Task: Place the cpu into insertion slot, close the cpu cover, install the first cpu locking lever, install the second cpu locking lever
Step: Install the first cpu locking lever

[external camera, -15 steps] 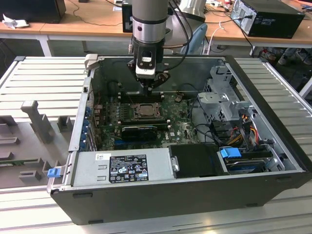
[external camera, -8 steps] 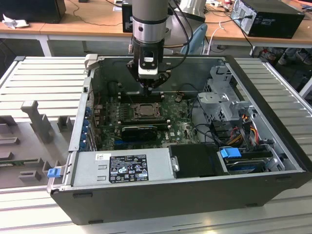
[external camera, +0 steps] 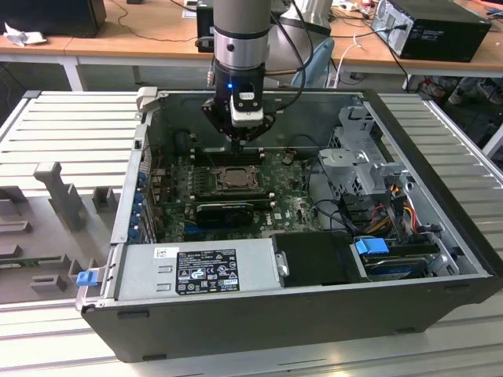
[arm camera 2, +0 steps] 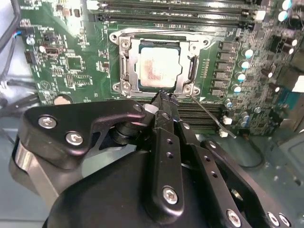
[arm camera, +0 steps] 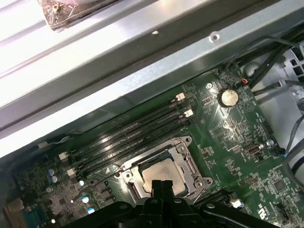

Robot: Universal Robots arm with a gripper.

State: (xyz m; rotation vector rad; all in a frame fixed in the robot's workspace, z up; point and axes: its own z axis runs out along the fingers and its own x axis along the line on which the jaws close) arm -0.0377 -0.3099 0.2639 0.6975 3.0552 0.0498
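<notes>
The gripper (arm camera 2: 161,96) is seen nearest in both wrist views, its two black fingers drawn tightly together with nothing clasped between them; its tip is placed just beside the near edge of the cpu cover (arm camera 2: 130,52), though contact cannot be judged; in the exterior view the gripper is shown hanging over the green circuit board (external camera: 295,206), just beyond the insertion slot (external camera: 218,179). The cpu cover is laid flat over the socket, and the cpu (arm camera 2: 158,69) is seated inside it, its pale metal top framed by the cover's square window; a thin metal locking lever (arm camera 2: 211,115) is seen running slantwise from one corner of the cover across the neighbouring memory slots (arm camera 2: 204,110). In the first wrist view, more long black memory slots are ranged beyond the socket; a round coin cell (arm camera: 228,97) is set on the board to one side; the grey case wall (arm camera: 142,71) is found farthest off.
</notes>
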